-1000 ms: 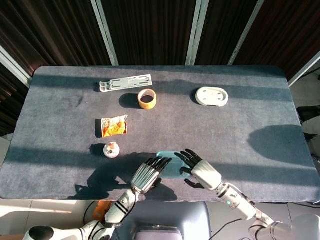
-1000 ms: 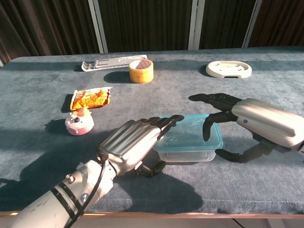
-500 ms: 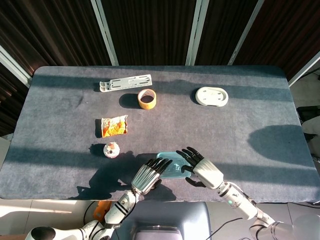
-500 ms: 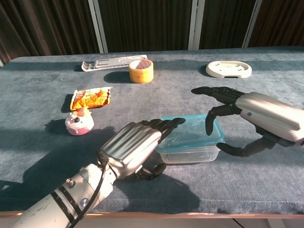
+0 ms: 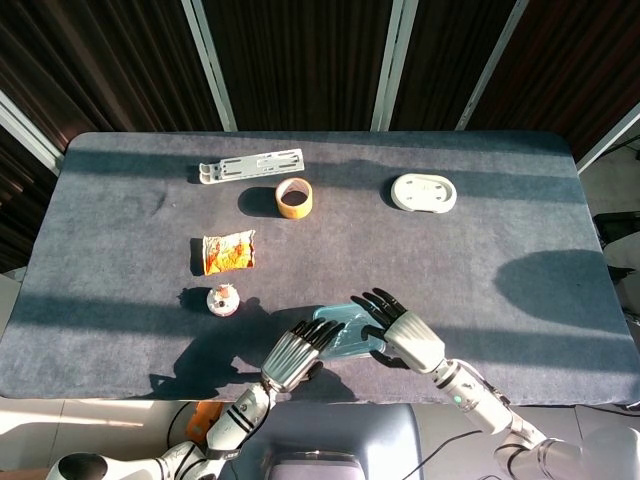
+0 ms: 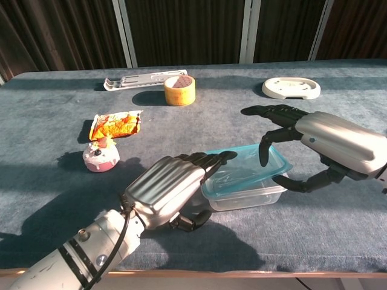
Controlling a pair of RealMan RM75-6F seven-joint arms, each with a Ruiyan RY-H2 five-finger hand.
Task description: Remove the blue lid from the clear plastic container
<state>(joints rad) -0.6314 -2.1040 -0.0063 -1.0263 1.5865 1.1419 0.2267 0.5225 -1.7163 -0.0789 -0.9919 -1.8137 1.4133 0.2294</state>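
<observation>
The clear plastic container (image 6: 249, 198) stands near the table's front edge, and its blue lid (image 6: 245, 170) is tilted, the right side raised off the rim. My right hand (image 6: 331, 144) pinches the lid's right edge: a fingertip comes down on top and the thumb reaches in from below. My left hand (image 6: 166, 191) lies over the container's left end, with the fingers flat on the lid and the thumb curled against the near wall. From the head view, the lid (image 5: 338, 326) shows between the left hand (image 5: 292, 352) and the right hand (image 5: 402, 331); the container body is mostly hidden there.
A small pink toy (image 6: 100, 157) and an orange snack wrapper (image 6: 115, 125) lie left of the container. Further back are a yellow tape roll (image 6: 179, 89), a white flat stand (image 6: 136, 80) and a white oval dish (image 6: 291, 88). The table's front edge (image 6: 242, 272) runs close below both hands.
The lid's right side has come up off the container and now tilts. My right hand rose slightly with it. My left hand stayed on the left end.
</observation>
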